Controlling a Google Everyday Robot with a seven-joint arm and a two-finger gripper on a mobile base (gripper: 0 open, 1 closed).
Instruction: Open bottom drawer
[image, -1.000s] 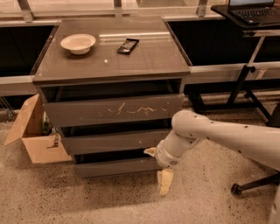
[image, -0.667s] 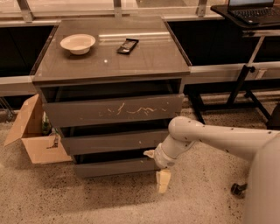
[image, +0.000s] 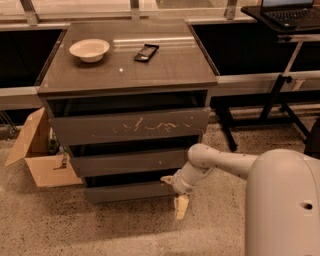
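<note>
The bottom drawer (image: 127, 192) is the lowest, plain dark front of the three-drawer cabinet (image: 130, 65), and it stands out a little from the cabinet body. My gripper (image: 174, 193) is at the drawer's right end, fingers spread open. The upper finger (image: 167, 179) rests at the drawer's top edge. The lower finger (image: 181, 206) hangs in front of and below the drawer's right corner. My white arm (image: 220, 162) reaches in from the lower right.
Above are the mid-sized drawer (image: 130, 162) and the scratched top drawer (image: 132, 126). A white bowl (image: 89, 50) and a black remote (image: 146, 52) lie on the cabinet top. An open cardboard box (image: 37, 150) stands at the left; a laptop stand's legs (image: 280, 100) stand at the right.
My arm's body has swung in and fills more of the lower right. The gripper has shifted slightly left along the bottom drawer's right end. The drawer has not visibly moved.
</note>
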